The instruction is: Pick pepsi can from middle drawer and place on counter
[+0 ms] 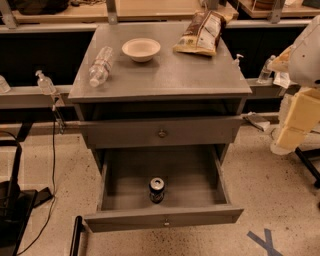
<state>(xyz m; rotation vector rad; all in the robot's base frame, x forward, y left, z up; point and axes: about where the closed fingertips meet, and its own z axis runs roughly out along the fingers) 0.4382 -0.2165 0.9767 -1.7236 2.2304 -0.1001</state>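
pepsi can [157, 189] in middle drawer [162, 218], tool [294, 127] well apart, right edge

Warm, kinda dim overhead light. Soft sheen on the counter [170, 75], the middle drawer [192, 170] is shadowy inside, and the gripper [298, 122] at the right edge glows pale.

middle drawer [195, 187] open on top, upper drawer front [200, 132] over its rear, hand [292, 136] off right

Lab: workbenches [165, 7], cables [53, 150], gripper [295, 125] at right
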